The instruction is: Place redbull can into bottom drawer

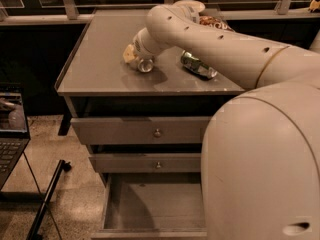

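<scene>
My gripper is over the left middle of the cabinet top, at the end of my arm, which reaches in from the right. It is closing on the redbull can, a slim silver can lying on its side with its round end facing the camera, on the top with a shadow under it. The bottom drawer is pulled open below, a shallow grey tray with a bare floor. My arm's body hides its right part.
A fatter green and silver can lies on its side on the cabinet top right of the gripper. A snack bag sits at the back. Two shut upper drawers with knobs. A laptop stands at the left.
</scene>
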